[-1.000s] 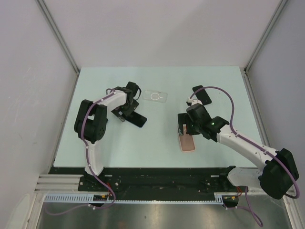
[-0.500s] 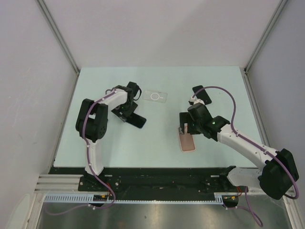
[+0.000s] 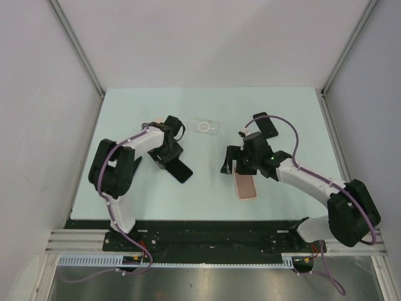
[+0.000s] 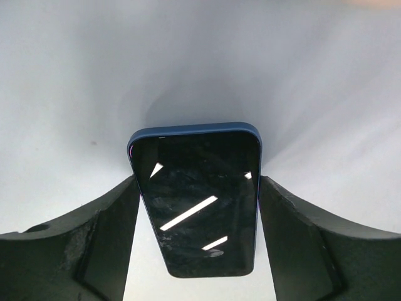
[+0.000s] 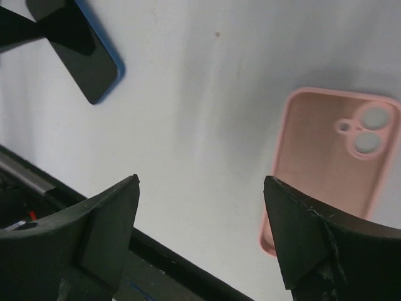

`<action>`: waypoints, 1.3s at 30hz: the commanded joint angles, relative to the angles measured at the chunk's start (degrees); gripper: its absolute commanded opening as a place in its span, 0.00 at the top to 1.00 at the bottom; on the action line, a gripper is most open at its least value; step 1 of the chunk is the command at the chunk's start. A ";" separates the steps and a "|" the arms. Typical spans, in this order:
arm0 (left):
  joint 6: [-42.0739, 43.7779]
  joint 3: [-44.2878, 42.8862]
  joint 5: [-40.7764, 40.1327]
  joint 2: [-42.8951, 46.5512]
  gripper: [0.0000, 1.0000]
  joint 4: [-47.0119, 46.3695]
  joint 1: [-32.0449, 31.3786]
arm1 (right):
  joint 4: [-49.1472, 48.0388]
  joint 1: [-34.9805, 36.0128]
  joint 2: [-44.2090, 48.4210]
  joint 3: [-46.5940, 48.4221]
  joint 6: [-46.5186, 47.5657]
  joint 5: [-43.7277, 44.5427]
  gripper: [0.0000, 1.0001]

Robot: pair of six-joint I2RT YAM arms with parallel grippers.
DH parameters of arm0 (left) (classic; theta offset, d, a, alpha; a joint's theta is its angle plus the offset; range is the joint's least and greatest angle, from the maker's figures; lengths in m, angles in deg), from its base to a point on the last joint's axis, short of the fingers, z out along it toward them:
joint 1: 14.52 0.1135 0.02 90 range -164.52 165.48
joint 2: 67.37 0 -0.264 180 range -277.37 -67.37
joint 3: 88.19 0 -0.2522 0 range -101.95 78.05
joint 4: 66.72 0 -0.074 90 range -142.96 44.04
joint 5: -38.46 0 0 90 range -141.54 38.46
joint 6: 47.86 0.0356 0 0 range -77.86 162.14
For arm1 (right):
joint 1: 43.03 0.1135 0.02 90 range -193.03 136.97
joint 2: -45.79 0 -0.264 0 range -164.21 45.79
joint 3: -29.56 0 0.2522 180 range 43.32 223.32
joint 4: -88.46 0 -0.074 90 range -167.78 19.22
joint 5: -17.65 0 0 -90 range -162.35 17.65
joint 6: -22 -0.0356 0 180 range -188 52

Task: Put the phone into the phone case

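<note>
The phone (image 4: 197, 200), dark screen up with a blue edge, sits between my left gripper (image 4: 197, 182) fingers, which press on its long sides. In the top view the left gripper (image 3: 168, 157) holds the phone (image 3: 180, 170) left of centre. The pink phone case (image 3: 245, 186) lies flat, open side up, with its camera holes showing in the right wrist view (image 5: 332, 163). My right gripper (image 3: 227, 164) is open and empty just left of the case, and its right finger overlaps the case's near corner in the right wrist view (image 5: 200, 182).
A clear phone case (image 3: 205, 126) lies at the back centre of the pale green table (image 3: 282, 113). The black rail along the table's front edge (image 5: 156, 263) runs well in front of the right gripper. The held phone also shows in the right wrist view (image 5: 94, 69).
My left gripper has carried the phone a little nearer the front edge. My right gripper has swung left, off the far end of the pink case, and now stands beside it.
</note>
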 commanded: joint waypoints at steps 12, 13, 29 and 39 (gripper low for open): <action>12.64 15.39 16.31 13.72 0.37 -19.73 -4.94 | -26.15 2.37 -20.14 -0.24 -7.82 -16.97 0.29; 12.82 15.57 16.31 13.90 0.37 -20.61 -5.12 | -27.21 2.55 -21.71 -0.24 -7.99 -17.41 0.31; 13.35 18.04 19.92 14.95 0.37 -24.75 -7.67 | -39.35 4.22 -30.16 -0.24 -12.83 -25.94 0.49; 16.06 17.77 25.36 15.92 0.27 -27.73 -8.02 | -37.61 4.31 -27.36 -0.59 -13.27 -23.05 0.93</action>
